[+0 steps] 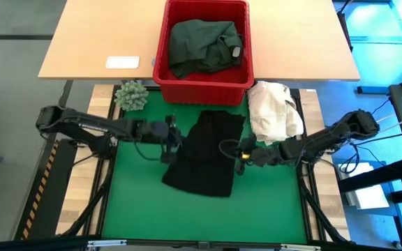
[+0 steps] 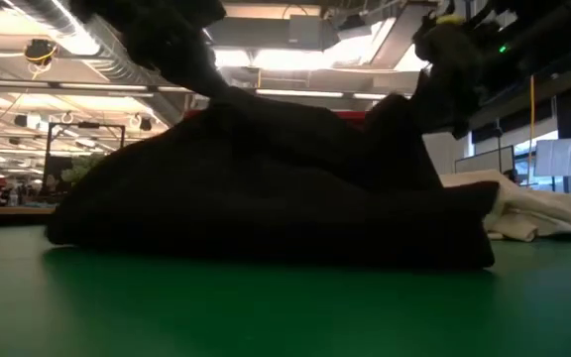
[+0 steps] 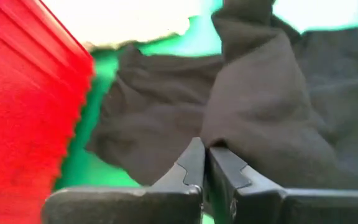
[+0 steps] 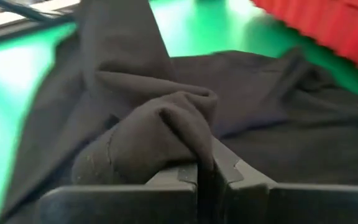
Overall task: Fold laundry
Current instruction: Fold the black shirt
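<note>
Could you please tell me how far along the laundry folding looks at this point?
Early. Done: a black garment is out of the red basket and on the green mat. In hand: the left pincer and right pincer are each shut on its cloth, at opposite sides, lifting folds. Left: it is still rumpled, and a dark green garment waits in the basket.

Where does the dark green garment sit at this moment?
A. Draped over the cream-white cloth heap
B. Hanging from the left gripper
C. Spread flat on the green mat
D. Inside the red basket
D: the high view shows the dark green garment bunched inside the red basket, while the cloth on the green mat between the grippers is the black garment.
</note>
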Controlling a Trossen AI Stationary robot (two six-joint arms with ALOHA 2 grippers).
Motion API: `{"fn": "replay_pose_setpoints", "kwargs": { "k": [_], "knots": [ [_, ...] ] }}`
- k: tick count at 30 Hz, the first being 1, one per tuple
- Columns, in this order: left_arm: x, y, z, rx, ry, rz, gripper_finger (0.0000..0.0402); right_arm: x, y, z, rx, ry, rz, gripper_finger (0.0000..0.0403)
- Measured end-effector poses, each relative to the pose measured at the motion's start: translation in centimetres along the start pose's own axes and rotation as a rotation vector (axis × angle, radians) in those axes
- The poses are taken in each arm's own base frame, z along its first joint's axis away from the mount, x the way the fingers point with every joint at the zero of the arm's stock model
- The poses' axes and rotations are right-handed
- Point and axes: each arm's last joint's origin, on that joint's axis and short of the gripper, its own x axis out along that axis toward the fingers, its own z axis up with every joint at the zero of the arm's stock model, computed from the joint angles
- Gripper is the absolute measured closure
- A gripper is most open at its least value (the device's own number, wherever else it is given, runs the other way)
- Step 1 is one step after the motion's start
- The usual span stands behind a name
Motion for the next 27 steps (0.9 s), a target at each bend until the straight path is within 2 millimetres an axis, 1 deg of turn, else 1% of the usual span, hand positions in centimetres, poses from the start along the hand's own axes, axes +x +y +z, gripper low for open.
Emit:
{"fn": "replay_pose_setpoints", "kwargs": {
  "k": [5,8,10,13,16,20,23,27],
  "knots": [
    [0.6,3.6,-0.1,0.008,-0.065,0.041,0.0401,0.7,-1.7,0.3,0.004,0.019,-0.095,0.0401],
    [0.8,5.8,-0.7,-0.010,-0.062,0.065,0.0401,1.0,-3.0,0.2,0.018,0.048,-0.193,0.0401],
    [1.4,7.2,-1.4,-0.034,-0.040,0.078,0.0401,1.2,-4.2,0.0,0.032,0.081,-0.278,0.0401],
    [3.3,8.7,-3.0,-0.075,0.012,0.051,0.0401,1.6,-5.6,0.1,0.056,0.098,-0.360,0.0401],
    [5.8,9.7,-4.7,-0.107,0.041,0.013,0.0401,1.9,-6.9,0.3,0.076,0.124,-0.404,0.0401],
    [8.8,10.5,-6.6,-0.131,0.051,0.026,0.0401,2.7,-8.4,0.1,0.104,0.179,-0.423,0.0396],
    [9.9,10.9,-7.4,-0.156,0.054,0.050,0.0401,3.5,-9.2,-0.3,0.120,0.230,-0.423,0.0376],
    [10.0,11.2,-7.9,-0.182,0.107,0.141,0.0387,4.3,-9.7,-1.0,0.109,0.270,-0.451,0.0352]
  ]
}}
